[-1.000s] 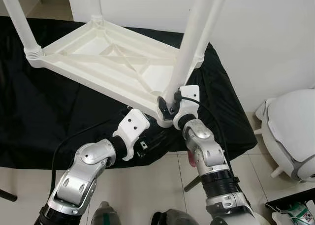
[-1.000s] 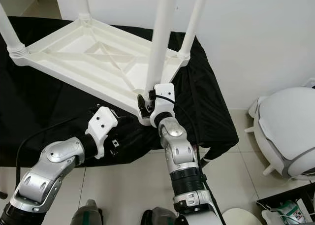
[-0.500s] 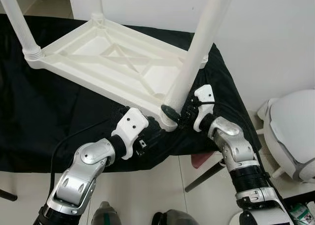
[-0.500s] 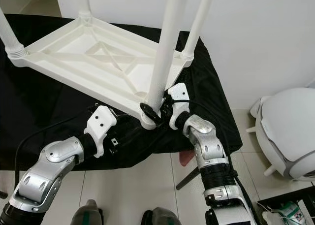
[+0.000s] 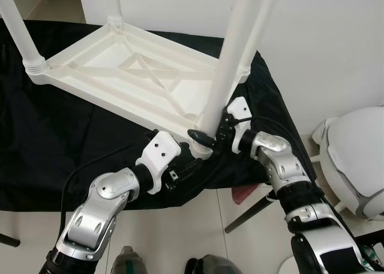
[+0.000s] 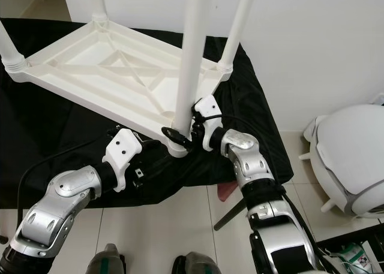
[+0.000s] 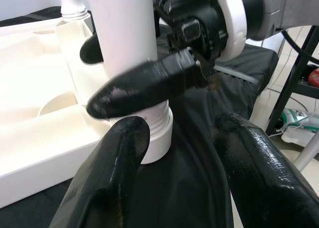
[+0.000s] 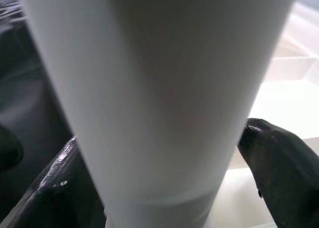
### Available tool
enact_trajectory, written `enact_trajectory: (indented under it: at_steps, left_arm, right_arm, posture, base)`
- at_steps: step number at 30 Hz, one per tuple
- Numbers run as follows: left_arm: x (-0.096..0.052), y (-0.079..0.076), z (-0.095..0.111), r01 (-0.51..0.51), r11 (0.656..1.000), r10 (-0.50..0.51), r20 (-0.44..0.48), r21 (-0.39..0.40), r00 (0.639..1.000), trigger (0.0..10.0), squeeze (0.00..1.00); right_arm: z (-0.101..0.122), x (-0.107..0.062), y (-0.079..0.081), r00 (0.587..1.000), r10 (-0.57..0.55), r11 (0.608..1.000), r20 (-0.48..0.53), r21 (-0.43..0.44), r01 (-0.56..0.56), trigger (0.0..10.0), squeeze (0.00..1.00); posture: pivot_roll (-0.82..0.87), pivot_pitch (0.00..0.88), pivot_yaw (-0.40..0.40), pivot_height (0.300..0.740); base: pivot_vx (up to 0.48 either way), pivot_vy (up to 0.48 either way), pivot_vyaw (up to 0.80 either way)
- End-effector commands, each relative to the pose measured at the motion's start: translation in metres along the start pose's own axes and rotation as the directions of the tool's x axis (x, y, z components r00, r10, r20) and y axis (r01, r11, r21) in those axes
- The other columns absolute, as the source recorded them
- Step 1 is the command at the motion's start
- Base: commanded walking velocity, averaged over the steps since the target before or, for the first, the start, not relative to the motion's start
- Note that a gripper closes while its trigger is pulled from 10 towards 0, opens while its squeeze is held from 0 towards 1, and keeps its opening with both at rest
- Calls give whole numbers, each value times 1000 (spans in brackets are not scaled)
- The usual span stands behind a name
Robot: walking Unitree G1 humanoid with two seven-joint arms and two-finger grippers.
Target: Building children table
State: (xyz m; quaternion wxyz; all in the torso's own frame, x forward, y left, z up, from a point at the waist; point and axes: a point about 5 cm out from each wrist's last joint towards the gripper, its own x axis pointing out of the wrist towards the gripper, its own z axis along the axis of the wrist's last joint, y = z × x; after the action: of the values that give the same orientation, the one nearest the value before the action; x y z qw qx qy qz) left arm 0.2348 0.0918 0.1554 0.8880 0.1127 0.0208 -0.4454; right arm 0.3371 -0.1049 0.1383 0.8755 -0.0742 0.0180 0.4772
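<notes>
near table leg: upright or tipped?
Roughly upright. The leg rises from the upturned tabletop's near corner socket, right gripper closed around its base.

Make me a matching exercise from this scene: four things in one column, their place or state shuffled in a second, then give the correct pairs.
Things:
1. right end effector
2. left end effector
3. upturned white plastic table top
4. black cloth

States:
A. lies underside up on the cloth
B. closed around the base of the near white table leg
C. open, low beside the near corner socket
D. spread under the table

Pairs: 1-B, 2-C, 3-A, 4-D
</notes>
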Motion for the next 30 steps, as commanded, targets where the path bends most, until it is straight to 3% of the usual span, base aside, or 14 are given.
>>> enact_trajectory:
  at_steps: [1, 3, 4, 6, 7, 13, 19, 20, 30]
  left_arm:
    - [0, 1, 0, -27, 1000, 27, -4, -1, 1000, 10000, 0]
    - [0, 1, 0, -30, 1000, 30, -4, -1, 1000, 10000, 0]
    - [-1, 1, 0, -32, 999, 32, -5, -2, 999, 10000, 0]
    - [-1, 1, 0, -32, 999, 32, -5, -2, 999, 10000, 0]
    - [-2, 1, 0, -37, 999, 37, -5, -4, 999, 10000, 0]
    - [-3, 0, 0, -44, 999, 44, -6, -7, 999, 10000, 0]
    - [-2, 0, 0, -41, 999, 41, -4, -9, 999, 10000, 0]
    - [-1, 1, 1, -40, 999, 40, -3, -8, 999, 10000, 0]
    - [-1, -1, 0, -33, 999, 33, -4, -11, 999, 10000, 0]
  right_arm:
    - [-6, 5, 3, 998, 52, 999, -43, 7, -52, 4667, 0]
    - [-6, 6, 3, 997, 61, 998, -48, 17, -60, 4667, 0]
    - [-7, 6, 4, 996, 70, 997, -55, 19, -69, 1765, 0]
    - [-7, 6, 4, 996, 70, 997, -55, 19, -69, 1765, 0]
    - [-9, 5, 5, 995, 81, 996, -64, 28, -80, 0, 0]
    - [-17, 0, 4, 991, 111, 993, -72, 36, -109, 0, 0]
    - [-15, -3, 0, 996, 72, 997, -47, 45, -70, 0, 0]
    - [-14, -3, -2, 999, 25, 999, -32, 48, -24, 10000, 0]
    - [-4, -2, -1, 979, -202, 977, -9, 63, 203, 10000, 0]
  posture:
    - [78, 0, -95, 740]
    - [81, 1, -97, 740]
    - [85, 4, -100, 740]
    - [85, 4, -100, 740]
    - [86, 6, -102, 740]
    - [84, 10, -102, 740]
    - [77, 8, -101, 740]
    - [73, 9, -100, 740]
    - [66, 15, -99, 740]
  base:
    - [0, 0, 0]
    - [0, 0, 0]
    - [0, 0, 0]
    - [0, 0, 0]
    - [0, 0, 0]
    - [0, 0, 0]
    - [0, 0, 0]
    - [0, 0, 0]
    - [0, 0, 0]
